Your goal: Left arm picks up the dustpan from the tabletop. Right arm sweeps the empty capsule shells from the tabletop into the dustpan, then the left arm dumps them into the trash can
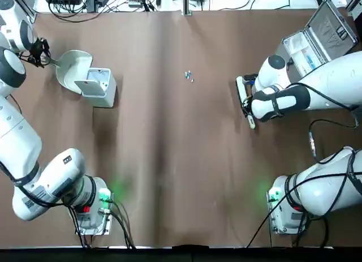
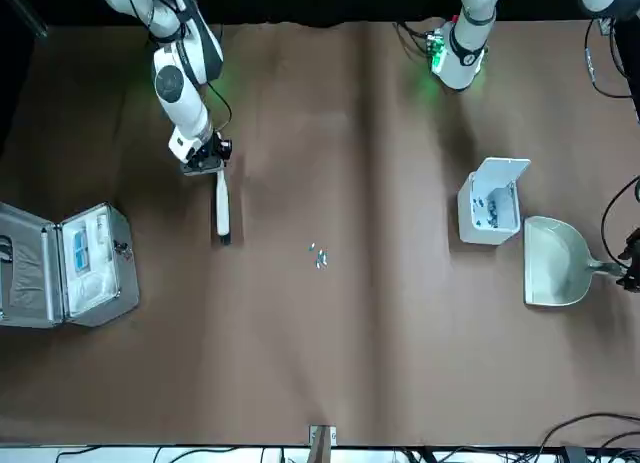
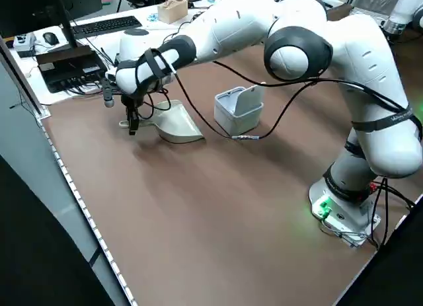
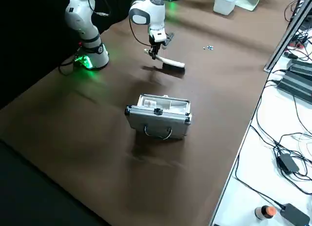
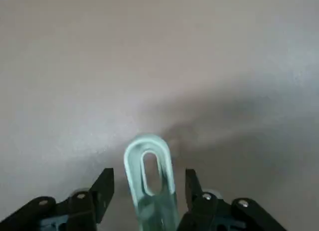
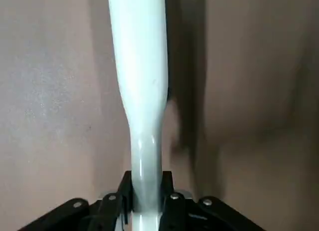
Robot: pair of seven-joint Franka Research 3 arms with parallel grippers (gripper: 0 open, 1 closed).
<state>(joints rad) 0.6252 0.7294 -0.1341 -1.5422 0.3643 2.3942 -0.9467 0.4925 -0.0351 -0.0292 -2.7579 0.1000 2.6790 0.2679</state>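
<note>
The off-white dustpan [image 1: 73, 69] lies flat on the tabletop [image 1: 169, 160] at the far left, beside the trash can [image 1: 100, 87]. My left gripper [image 1: 41, 55] is open and straddles the dustpan's thin handle [image 5: 148, 163], with a gap on each side. The empty capsule shells [image 1: 189, 76] form a tiny cluster near the table's middle, toward the far side. My right gripper [image 1: 248, 102] is shut on the handle of a white brush [image 1: 242, 87], to the right of the shells. The brush [image 2: 221, 211] points toward the far edge.
The trash can [image 2: 490, 208] stands with its lid up and holds a few bluish bits. An open silver metal case [image 1: 317, 38] sits at the far right. Cables and desk gear lie beyond the table's far edge.
</note>
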